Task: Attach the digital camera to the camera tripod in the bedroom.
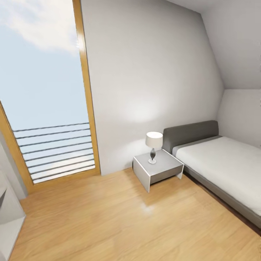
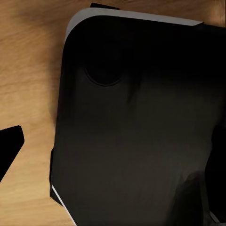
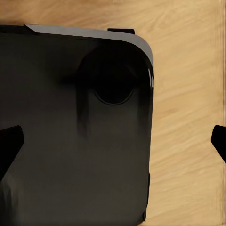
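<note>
The robot faces a corner of the bedroom [image 1: 152,72], white walls meeting a sloped ceiling [image 1: 235,40]. Over at nine o'clock stands a tall window [image 1: 43,90] in a wooden frame, sky behind it and horizontal rails across its lower part. At about two o'clock a grey bed [image 1: 221,166] with a dark headboard runs along the far wall, and just beside its head, near one o'clock, sits a small grey nightstand [image 1: 159,168]. A table lamp [image 1: 153,146] with a white shade stands upright on the nightstand, touching its top. Light wood floor [image 1: 119,221] spreads out toward six o'clock, and the edge of a white shelf [image 1: 9,217] pokes in down at eight o'clock.

From the left wrist, the robot's own black base [image 2: 136,132] shows below, rounded at the corner, with floor beyond it. Both dark fingertips [image 2: 9,146] of the left gripper are in sight, far apart; that gripper stands wide. From the right wrist, both dark fingertips [image 3: 9,146] of the right gripper [image 3: 113,143] sit far apart, wide and holding nothing, over the same black base and bare floor.
</note>
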Available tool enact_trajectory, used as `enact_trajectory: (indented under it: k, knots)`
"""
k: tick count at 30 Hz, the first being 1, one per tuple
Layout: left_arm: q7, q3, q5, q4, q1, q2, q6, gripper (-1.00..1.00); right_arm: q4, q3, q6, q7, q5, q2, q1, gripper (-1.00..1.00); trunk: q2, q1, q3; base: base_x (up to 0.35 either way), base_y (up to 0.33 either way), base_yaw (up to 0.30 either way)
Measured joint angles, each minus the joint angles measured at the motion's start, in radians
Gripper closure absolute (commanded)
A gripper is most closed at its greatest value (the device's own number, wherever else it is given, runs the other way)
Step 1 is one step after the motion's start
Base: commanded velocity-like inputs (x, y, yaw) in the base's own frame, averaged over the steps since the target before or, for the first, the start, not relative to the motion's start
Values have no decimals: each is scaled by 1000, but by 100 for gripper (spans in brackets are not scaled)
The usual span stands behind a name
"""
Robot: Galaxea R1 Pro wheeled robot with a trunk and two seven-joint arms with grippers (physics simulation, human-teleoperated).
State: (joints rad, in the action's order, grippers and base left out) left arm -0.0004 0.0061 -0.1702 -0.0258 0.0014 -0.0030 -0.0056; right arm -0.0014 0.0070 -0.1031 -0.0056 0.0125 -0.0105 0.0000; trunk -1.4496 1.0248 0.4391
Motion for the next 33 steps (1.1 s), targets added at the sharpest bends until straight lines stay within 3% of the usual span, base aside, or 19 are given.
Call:
enact_trajectory:
  k: [14, 25, 33]
  knots:
    - [0, 0, 0, 0, 0, 0, 0, -100, 0, 0, 1, 0, 0, 1, 0, -100, 0, 0, 0, 93, -263, 0]
    - [-1, 2, -2, -4, 0, 2, -27, -100, 0, 2, 0, 0, 3, 0, 0, -100, 0, 0, 0, -19, 0, 0]
    - [-1, 3, -2, -4, 0, 2, -38, -100, 0, 3, 0, 0, 4, 0, 0, -100, 0, 1, 0, -212, 0, 0]
